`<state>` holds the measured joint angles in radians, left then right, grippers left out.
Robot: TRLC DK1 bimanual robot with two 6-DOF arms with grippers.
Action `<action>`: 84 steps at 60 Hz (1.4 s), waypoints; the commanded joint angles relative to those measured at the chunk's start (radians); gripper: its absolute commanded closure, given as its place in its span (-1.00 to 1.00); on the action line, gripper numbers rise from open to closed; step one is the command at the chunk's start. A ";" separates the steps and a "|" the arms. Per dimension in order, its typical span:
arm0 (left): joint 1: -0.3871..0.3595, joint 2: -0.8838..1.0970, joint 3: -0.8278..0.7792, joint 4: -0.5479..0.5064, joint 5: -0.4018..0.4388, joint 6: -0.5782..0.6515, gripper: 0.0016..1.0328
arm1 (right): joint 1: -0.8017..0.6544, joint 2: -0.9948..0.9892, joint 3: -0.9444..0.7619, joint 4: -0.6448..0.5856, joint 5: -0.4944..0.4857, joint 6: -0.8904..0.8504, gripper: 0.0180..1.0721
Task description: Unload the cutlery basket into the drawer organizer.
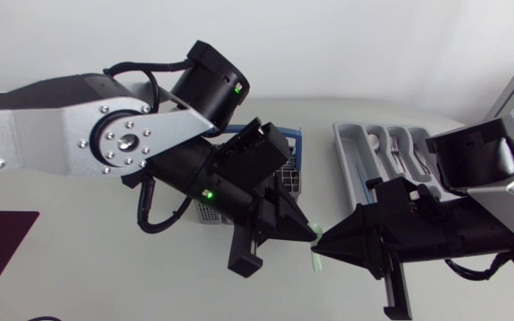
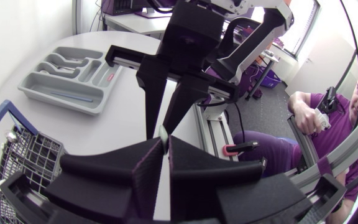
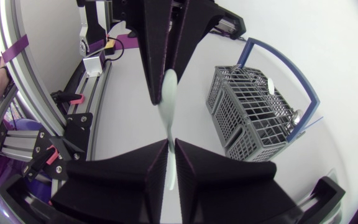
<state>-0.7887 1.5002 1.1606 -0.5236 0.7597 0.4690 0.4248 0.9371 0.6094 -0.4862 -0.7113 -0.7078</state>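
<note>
A pale green utensil (image 3: pixel 169 93) hangs above the table between my two grippers, which meet tip to tip. My left gripper (image 1: pixel 308 234) is shut on one end of it, seen as a small pale tip (image 2: pixel 163 132) at its fingertips. My right gripper (image 3: pixel 171 148) faces it, its fingers pressed on the other end from both sides. The grey wire cutlery basket (image 1: pixel 291 171) with a blue handle stands behind the left gripper. The grey drawer organizer (image 1: pixel 364 147) lies at the back right, with some cutlery in its compartments.
Both arms fill the middle of the table. The basket (image 3: pixel 253 112) stands off to the side of the right gripper. The organizer (image 2: pixel 67 74) lies to the right of the basket (image 2: pixel 23 155), with bare white tabletop between them.
</note>
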 commanded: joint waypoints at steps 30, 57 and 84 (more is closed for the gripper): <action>0.082 -0.046 0.050 0.068 0.012 -0.072 -0.61 | 0.002 -0.021 -0.011 -0.061 0.075 -0.010 0.89; 0.236 -0.182 -0.084 0.093 -0.270 -0.001 -0.62 | -0.339 -0.060 -0.054 -0.094 0.128 -0.280 0.89; 0.255 -0.182 -0.134 0.106 -0.372 0.122 -0.62 | -0.679 0.022 -0.149 0.189 0.251 -0.599 0.89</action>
<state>-0.5430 1.3209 1.0401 -0.4244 0.3931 0.5617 -0.2188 0.9157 0.4801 -0.3283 -0.4664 -1.2339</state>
